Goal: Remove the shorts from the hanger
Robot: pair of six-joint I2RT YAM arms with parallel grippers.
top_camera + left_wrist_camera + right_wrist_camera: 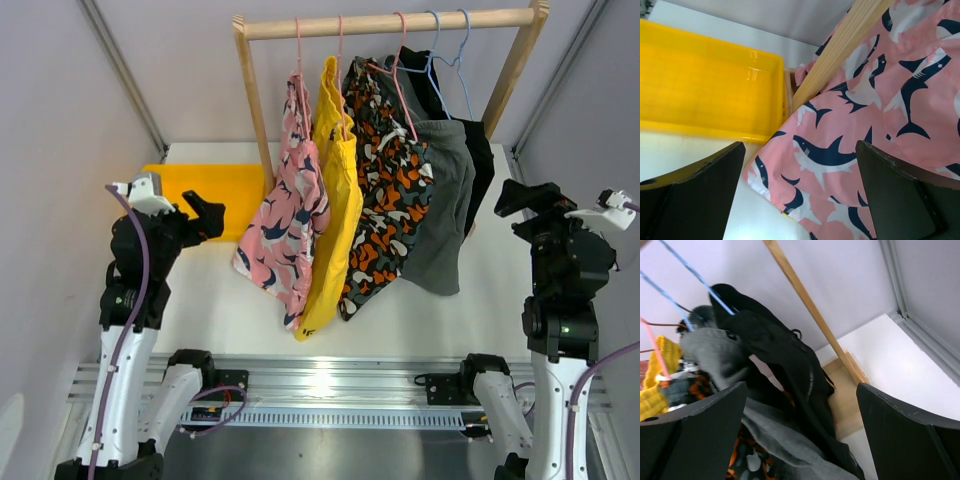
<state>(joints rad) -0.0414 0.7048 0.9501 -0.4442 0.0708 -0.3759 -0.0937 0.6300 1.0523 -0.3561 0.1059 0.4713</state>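
Five pairs of shorts hang on hangers from a wooden rail (pixel 390 22): pink shark-print shorts (pixel 285 225), yellow shorts (pixel 335 210), camouflage shorts (pixel 392 195), grey shorts (pixel 445 200) and black shorts (pixel 482 160). My left gripper (pixel 207 218) is open and empty, left of the pink shorts (pixel 860 130), apart from them. My right gripper (pixel 520 198) is open and empty, right of the black shorts (pixel 785 360). The grey shorts (pixel 785 440) and camouflage shorts (pixel 747 460) show in the right wrist view.
A yellow bin (pixel 215 185) sits on the white table behind my left gripper; it also shows in the left wrist view (pixel 705 85). The rack's wooden posts (pixel 255 100) and foot (pixel 840 395) stand on the table. Grey walls enclose both sides.
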